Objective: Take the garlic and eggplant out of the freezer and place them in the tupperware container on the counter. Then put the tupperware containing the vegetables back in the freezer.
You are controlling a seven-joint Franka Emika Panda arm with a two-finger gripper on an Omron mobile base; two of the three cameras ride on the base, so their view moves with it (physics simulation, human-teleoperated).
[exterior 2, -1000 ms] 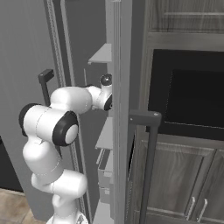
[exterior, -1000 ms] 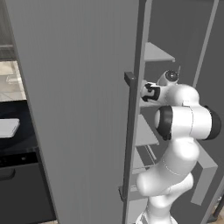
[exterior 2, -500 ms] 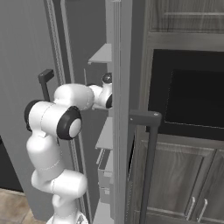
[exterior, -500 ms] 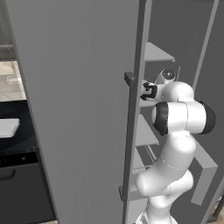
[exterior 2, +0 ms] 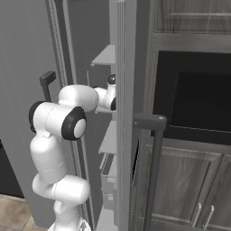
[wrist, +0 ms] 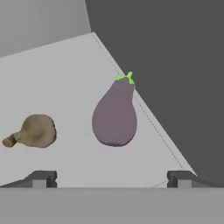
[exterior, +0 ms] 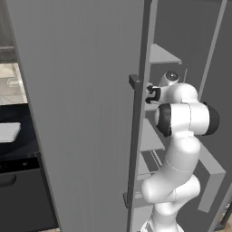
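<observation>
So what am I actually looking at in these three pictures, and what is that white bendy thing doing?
The white bendy thing is a robot arm reaching into an open freezer. Two pictures come from cameras behind it, one on its left and one on its right, so you see the same arm from both sides. The third comes from a camera on its hand, looking along the gripper, whose two dark fingertips stand wide apart with nothing between them. Ahead, on a pale freezer shelf, lie a purple eggplant and a brownish garlic bulb, lying apart. The left camera also shows a white tupperware container on the black counter.
</observation>
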